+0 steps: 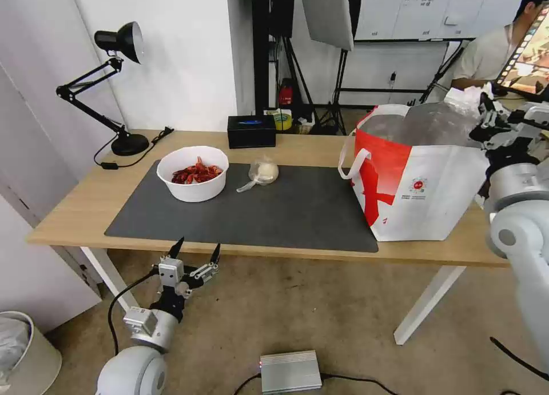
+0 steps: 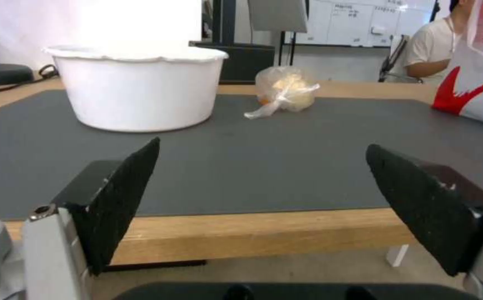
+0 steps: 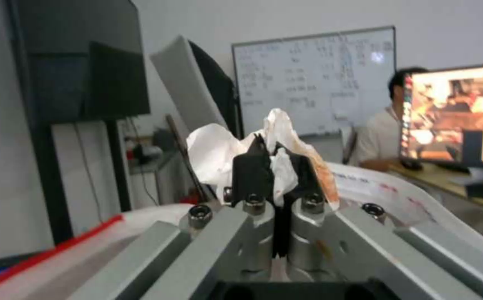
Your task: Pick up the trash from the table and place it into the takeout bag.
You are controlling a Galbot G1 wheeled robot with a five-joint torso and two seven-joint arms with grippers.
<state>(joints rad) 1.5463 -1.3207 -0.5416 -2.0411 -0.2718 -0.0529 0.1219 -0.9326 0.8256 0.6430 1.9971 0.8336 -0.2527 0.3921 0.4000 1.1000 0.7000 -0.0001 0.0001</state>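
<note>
Takeout bag standing right of frame on table, white bowl and knotted plastic bag left of centre, right claw pinching tissue at bag's upper right, left claw spread, lower left.

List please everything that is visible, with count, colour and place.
bowl: 1, white, red shells inside, on mat's left part
knotted bag: 1, clear, on mat, right of bowl
takeout bag: 1, white and red, table's right end
tissue: 1, white, in right pincer
tissue box: 1, black, table's back edge
lamp: 1, black, back left corner
left pincer: open, before table's front edge
right pincer: shut, above takeout bag
</note>
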